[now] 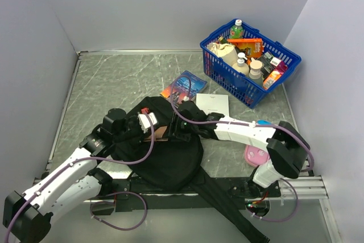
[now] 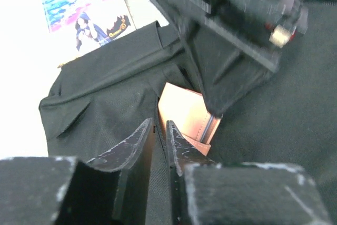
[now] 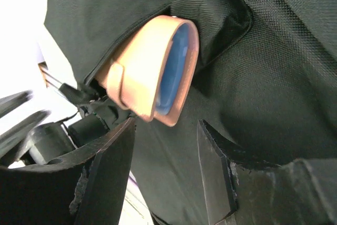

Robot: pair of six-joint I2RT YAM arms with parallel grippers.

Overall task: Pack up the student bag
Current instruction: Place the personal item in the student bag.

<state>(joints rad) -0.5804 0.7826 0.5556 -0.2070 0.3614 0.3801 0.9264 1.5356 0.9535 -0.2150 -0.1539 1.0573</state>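
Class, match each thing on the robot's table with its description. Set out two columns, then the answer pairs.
1 student bag
2 basket
3 tan case
4 pink disc

a blue, far right corner
b poking out of the bag's opening
c black, under both arms
d beside the right arm's base

Pairs: 1-c; 2-a; 3-b; 4-d

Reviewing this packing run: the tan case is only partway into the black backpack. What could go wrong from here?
The tan case sticks half out of the student bag, and the right gripper stands open, off it: it may slide back out. The left gripper seems to pinch only a thin edge of the opening; if that slips, the mouth may sag onto the case.
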